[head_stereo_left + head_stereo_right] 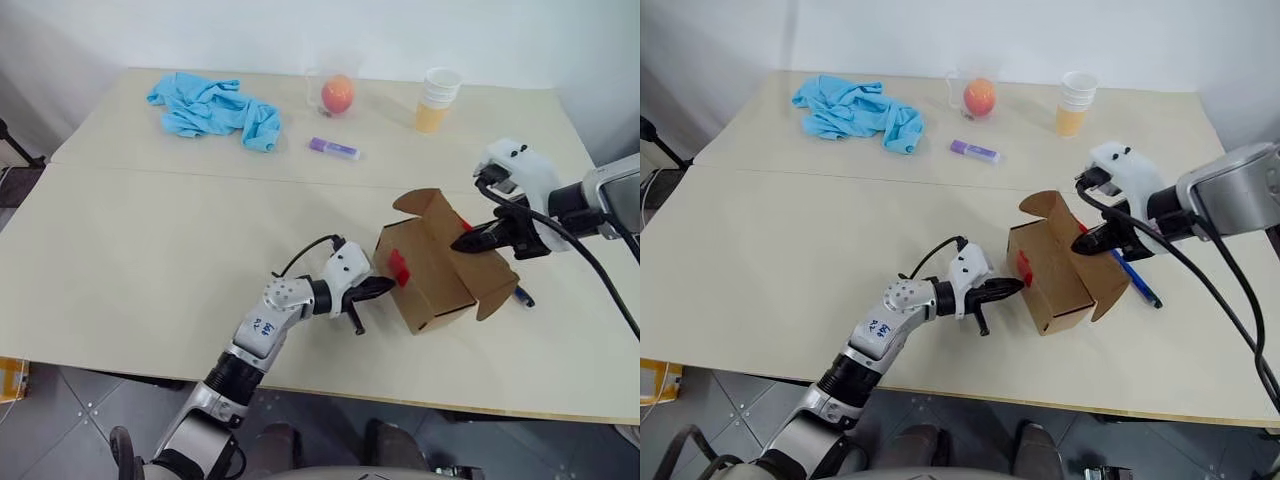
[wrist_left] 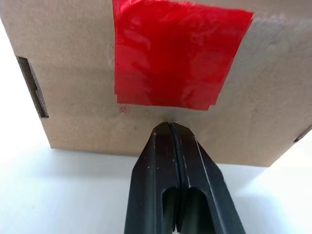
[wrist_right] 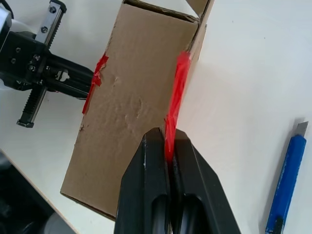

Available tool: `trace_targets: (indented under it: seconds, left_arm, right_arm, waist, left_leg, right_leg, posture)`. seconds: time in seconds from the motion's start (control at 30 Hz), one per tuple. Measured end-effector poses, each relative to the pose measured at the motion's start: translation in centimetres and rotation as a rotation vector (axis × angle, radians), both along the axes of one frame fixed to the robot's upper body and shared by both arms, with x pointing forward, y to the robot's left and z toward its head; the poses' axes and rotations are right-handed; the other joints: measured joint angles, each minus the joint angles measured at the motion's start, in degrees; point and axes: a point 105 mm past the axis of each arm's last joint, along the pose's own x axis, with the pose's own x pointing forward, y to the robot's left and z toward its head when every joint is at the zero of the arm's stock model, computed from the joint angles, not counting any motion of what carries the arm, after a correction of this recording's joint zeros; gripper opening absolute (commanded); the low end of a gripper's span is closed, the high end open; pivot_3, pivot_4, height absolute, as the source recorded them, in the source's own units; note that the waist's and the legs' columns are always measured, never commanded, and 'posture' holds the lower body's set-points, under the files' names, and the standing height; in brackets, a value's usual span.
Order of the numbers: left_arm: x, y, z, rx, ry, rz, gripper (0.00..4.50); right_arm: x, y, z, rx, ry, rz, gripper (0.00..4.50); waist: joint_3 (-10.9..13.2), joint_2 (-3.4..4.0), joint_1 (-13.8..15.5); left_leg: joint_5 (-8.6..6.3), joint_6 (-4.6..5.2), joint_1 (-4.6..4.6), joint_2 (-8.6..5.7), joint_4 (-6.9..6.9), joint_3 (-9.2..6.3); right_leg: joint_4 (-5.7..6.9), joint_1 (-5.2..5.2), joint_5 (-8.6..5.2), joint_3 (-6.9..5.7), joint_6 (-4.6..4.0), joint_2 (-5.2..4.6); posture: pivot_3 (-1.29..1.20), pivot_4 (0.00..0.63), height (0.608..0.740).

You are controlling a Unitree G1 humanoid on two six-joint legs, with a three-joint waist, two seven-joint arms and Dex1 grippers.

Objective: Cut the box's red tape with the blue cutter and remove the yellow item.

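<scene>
The brown cardboard box point(image 1: 440, 268) lies on the table with its flaps point(image 1: 424, 206) raised on its right side. A patch of the red tape point(image 2: 178, 53) sits on its near side. My left gripper point(image 2: 169, 126) is shut and empty, its tips against the cardboard just under that patch. My right gripper point(image 3: 167, 134) is shut on a strip of the red tape point(image 3: 176, 92) that runs along the box's flap edge. The blue cutter point(image 3: 287, 185) lies loose on the table beside the box, held by neither gripper. The yellow item is partly in view at the far left, below the table's edge.
At the back of the table are a crumpled blue cloth point(image 1: 215, 108), an orange-red ball in a clear cup point(image 1: 338, 94), a purple marker tube point(image 1: 334, 148) and a stack of paper cups point(image 1: 437, 100). The table's front edge point(image 1: 300, 392) runs close below the left arm.
</scene>
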Motion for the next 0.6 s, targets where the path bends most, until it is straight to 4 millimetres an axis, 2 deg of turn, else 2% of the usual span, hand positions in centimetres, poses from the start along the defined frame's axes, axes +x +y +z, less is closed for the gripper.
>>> trace_targets:
  seconds: [0.17,0.33,0.4,0.5,0.6]
  left_arm:
    - [-0.3,1.7,-0.7,0.070,0.030,-0.005,0.00]
    - [-1.1,4.2,0.4,0.147,0.070,-0.079,0.00]
    - [-1.7,4.9,1.9,0.127,0.097,-0.131,0.00]
    - [-3.0,5.6,5.4,0.069,0.106,-0.240,0.00]
    - [-3.3,5.0,7.6,-0.016,0.075,-0.275,0.00]
  right_arm:
    - [-0.1,1.0,-0.6,0.030,-0.003,0.003,0.03]
    - [0.1,1.2,-1.0,0.015,-0.010,-0.016,0.03]
    - [0.2,1.1,-1.0,0.007,-0.016,-0.026,0.03]
    - [0.2,1.2,-1.0,0.003,-0.021,-0.031,0.03]
    - [0.1,1.3,-1.0,0.001,-0.024,-0.034,0.03]
  waist:
    - [0.01,-0.01,-0.13]
    - [0.01,-0.01,-0.48]
    - [0.01,-0.01,-0.60]
    - [0.01,-0.02,-0.80]
    - [0.02,-0.03,-0.83]
  left_leg:
    - [0.00,0.00,-0.01,0.08,0.02,0.02]
    - [0.01,-0.02,-0.03,0.16,0.09,0.03]
    - [0.01,-0.02,-0.13,0.18,0.22,-0.02]
    - [0.00,-0.01,-0.36,0.22,0.46,-0.14]
    - [0.00,0.00,-0.37,0.20,0.51,-0.16]
  right_leg:
    - [0.02,0.00,-0.01,-0.02,-0.01,0.05]
    - [0.07,0.00,-0.02,-0.03,-0.03,0.10]
    - [0.08,-0.01,-0.02,-0.06,-0.03,0.10]
    - [0.10,-0.08,-0.02,-0.16,-0.03,0.12]
    - [0.12,-0.07,-0.01,-0.18,-0.02,0.12]
  posture:
    - [0.00,0.150,0.740]
    - [0.00,0.150,0.740]
    - [0.00,0.150,0.740]
    - [0.00,0.150,0.740]
    - [0.00,0.150,0.740]
